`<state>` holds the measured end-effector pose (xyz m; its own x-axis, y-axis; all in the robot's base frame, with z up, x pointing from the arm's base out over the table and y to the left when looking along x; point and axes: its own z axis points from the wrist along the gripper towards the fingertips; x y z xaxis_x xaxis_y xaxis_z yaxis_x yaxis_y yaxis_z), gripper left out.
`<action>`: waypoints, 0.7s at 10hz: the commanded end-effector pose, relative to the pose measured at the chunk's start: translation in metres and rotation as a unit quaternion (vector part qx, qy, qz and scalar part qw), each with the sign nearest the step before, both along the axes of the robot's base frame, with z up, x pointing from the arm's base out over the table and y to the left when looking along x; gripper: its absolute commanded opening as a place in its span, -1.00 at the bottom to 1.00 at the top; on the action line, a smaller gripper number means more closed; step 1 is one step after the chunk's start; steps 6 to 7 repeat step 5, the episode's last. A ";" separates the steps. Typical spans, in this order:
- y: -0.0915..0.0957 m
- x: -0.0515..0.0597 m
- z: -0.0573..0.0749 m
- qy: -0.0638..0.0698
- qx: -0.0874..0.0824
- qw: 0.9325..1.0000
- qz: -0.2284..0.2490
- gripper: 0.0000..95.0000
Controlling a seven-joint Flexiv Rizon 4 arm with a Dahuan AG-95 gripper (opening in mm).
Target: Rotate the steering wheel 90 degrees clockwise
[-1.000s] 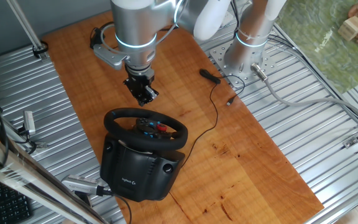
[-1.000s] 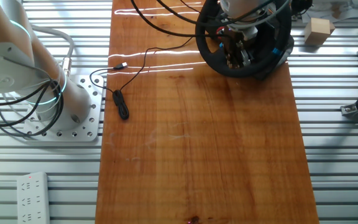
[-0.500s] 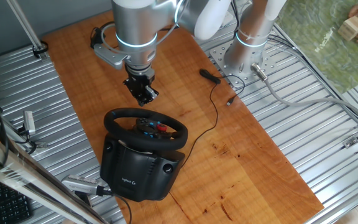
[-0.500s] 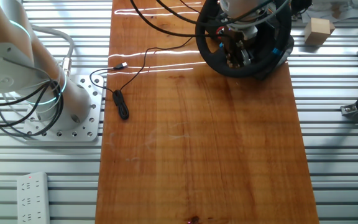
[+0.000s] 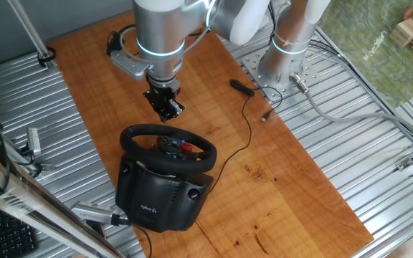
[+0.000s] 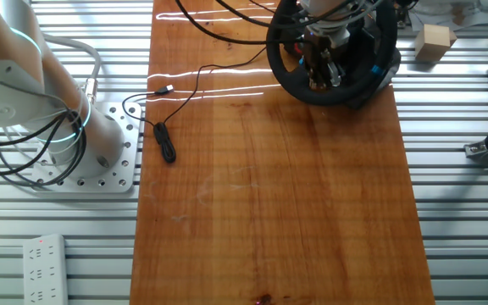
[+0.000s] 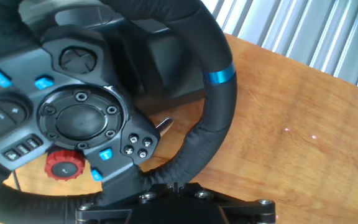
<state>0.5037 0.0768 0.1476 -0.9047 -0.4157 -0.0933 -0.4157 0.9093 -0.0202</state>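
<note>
Gripper hangs just beside the steering wheel rim, apart

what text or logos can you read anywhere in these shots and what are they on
No word reads clearly.
White logo mark with small lettering on the base under the steering wheel: too small to read.
Symbols on the hub buttons: icons only, blurred.
White power strip: no readable marking.
</note>
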 end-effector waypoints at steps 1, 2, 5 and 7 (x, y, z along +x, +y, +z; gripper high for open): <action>0.001 0.001 0.002 -0.003 0.001 1.000 0.007 -1.00; 0.002 0.002 0.002 -0.004 0.001 1.000 0.009 -1.00; 0.002 0.003 0.002 -0.006 0.003 1.000 0.013 -1.00; 0.002 0.003 0.002 -0.006 0.003 1.000 0.013 -1.00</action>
